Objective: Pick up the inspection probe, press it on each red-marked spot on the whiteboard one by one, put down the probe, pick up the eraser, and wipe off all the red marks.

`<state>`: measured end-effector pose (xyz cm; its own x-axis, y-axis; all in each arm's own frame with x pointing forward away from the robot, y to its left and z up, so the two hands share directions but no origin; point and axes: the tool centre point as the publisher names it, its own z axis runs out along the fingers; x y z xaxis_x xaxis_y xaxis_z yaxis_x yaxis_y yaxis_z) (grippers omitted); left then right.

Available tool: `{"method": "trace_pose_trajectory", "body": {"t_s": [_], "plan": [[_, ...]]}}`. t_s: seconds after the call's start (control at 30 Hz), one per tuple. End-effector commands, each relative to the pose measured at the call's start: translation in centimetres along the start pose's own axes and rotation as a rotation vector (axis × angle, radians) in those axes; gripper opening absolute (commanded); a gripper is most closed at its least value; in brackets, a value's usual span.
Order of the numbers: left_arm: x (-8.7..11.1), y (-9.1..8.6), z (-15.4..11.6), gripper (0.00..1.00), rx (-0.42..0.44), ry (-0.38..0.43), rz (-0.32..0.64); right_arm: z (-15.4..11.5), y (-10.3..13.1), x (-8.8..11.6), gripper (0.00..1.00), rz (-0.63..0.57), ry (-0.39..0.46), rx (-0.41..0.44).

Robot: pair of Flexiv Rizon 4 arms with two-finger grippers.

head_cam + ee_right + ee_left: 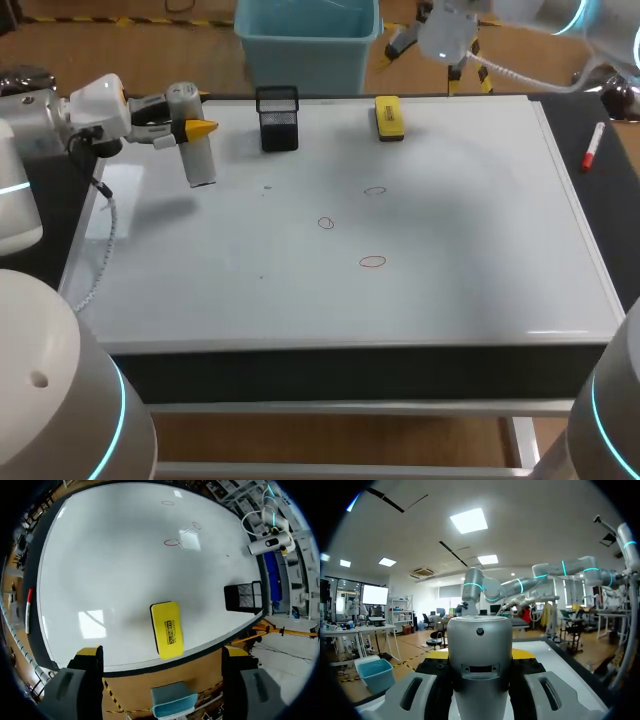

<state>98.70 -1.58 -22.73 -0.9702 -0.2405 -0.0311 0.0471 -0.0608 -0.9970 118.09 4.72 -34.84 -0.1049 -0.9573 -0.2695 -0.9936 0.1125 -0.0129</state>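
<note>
My left gripper [196,130] is shut on the inspection probe [200,165], a silver cylinder hanging upright over the whiteboard's [300,290] far left part. In the left wrist view the probe [480,665] stands between the fingers of that gripper [480,655]. Three red rings are drawn mid-board: a faint one [374,191], one [326,223] to its left and one [372,262] nearest me. The yellow eraser [388,117] lies at the far edge. My right gripper [435,48] hangs open high above the far edge, the eraser [167,629] lying below its fingers [87,655].
A black mesh holder [278,118] stands at the far edge, left of the eraser and close to the probe. A red marker [593,145] lies on the dark strip right of the board. My left arm's cable [105,240] droops over the board's left side.
</note>
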Motion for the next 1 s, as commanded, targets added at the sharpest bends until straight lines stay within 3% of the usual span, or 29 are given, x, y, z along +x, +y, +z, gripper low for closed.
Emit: {"method": "trace_pose_trajectory", "body": {"t_s": [0.03,0.47,1.0], "plan": [[0.1,-0.1,0.0,0.00,0.000,-0.002,0.002,0.7,0.2,-1.1,1.00,-0.010,0.044,0.002],[0.1,-0.1,0.0,0.00,0.000,-0.002,0.002,3.5,1.2,-1.8,1.00,-0.145,0.159,-0.016],[0.1,-0.1,0.0,0.00,0.000,-0.002,0.002,5.9,1.5,-0.9,1.00,-0.169,0.212,-0.055]]}}
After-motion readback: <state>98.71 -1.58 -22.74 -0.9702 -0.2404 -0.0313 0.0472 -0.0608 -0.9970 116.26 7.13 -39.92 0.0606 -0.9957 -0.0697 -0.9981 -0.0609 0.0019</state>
